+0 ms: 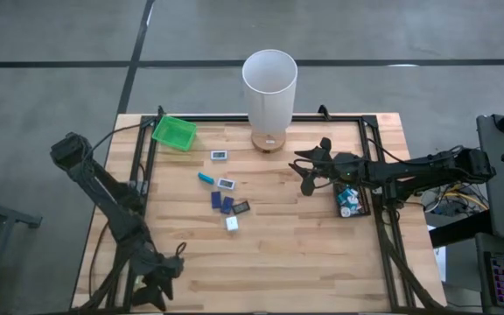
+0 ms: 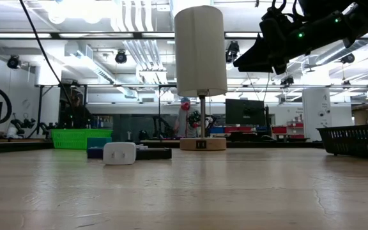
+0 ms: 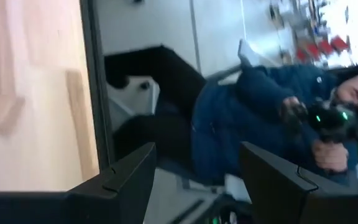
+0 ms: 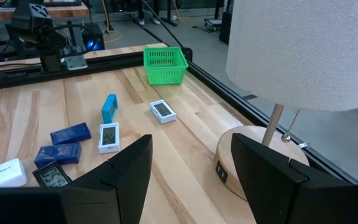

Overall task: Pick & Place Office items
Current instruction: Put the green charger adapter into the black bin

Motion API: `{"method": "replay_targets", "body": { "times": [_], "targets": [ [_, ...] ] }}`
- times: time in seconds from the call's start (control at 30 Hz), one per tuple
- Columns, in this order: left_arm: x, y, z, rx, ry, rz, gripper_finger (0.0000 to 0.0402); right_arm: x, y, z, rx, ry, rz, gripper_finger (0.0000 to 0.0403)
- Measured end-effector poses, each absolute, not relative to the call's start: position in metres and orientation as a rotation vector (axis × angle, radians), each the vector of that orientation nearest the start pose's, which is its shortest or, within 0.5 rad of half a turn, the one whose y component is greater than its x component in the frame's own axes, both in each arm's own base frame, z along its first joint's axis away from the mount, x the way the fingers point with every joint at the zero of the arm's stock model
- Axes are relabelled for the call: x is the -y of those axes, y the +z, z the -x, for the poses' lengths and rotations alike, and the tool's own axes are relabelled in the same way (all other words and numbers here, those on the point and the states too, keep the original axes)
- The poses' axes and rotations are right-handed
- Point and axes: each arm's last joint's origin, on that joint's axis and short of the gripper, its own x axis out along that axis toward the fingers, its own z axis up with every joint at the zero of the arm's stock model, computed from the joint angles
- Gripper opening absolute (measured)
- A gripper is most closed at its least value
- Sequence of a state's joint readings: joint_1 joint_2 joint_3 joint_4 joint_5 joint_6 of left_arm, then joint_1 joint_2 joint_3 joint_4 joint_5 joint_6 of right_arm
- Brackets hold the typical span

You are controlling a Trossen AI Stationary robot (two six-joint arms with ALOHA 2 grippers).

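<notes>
1. Seven office items (image 1: 226,197) lie loose mid-table in the high view; more sit in the black tray (image 1: 352,200). The right gripper (image 1: 309,169) hangs beside that tray, near the lamp (image 1: 269,91). The left gripper (image 1: 156,293) moves at the near left table (image 1: 304,262) edge. A green tray (image 1: 174,132) sits at the far left corner.
2. Low view: a white block (image 2: 119,153) stands before dark pieces; the right gripper hangs high, clear of the wood.
3. Left wrist view: fingers (image 3: 126,180) stand apart, empty; a seated person (image 3: 260,112) shows beyond.
4. Right wrist view: fingers (image 4: 120,177) stand apart, holding nothing, above the items.
</notes>
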State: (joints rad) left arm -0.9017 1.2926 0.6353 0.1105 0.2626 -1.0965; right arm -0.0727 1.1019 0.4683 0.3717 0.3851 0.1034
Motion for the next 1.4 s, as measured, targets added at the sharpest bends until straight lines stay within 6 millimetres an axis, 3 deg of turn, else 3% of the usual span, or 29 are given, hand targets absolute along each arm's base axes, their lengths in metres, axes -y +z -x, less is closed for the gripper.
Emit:
{"method": "replay_targets", "body": {
  "times": [0.4, 0.6, 0.8, 0.93, 1.4],
  "targets": [
    [0.195, 0.185, -0.145, -1.366, -0.473, 0.752, 0.0234, 0.027, 0.218, -0.224, -0.237, -0.468, -0.059, 0.0217],
    [0.195, 0.185, -0.146, -1.326, -0.447, 0.745, 0.0234, 0.027, 0.218, -0.224, -0.237, -0.468, -0.059, 0.0217],
    [0.198, 0.189, -0.150, -1.171, -0.491, 0.654, 0.0234, 0.027, 0.218, -0.224, -0.237, -0.468, -0.059, 0.0217],
    [0.200, 0.192, -0.151, -1.157, -0.507, 0.700, 0.0234, 0.027, 0.218, -0.224, -0.237, -0.468, -0.059, 0.0217],
    [0.199, 0.192, -0.152, -1.107, -0.534, 0.610, 0.0234, 0.027, 0.218, -0.224, -0.238, -0.468, -0.058, 0.0217]
  ]
}}
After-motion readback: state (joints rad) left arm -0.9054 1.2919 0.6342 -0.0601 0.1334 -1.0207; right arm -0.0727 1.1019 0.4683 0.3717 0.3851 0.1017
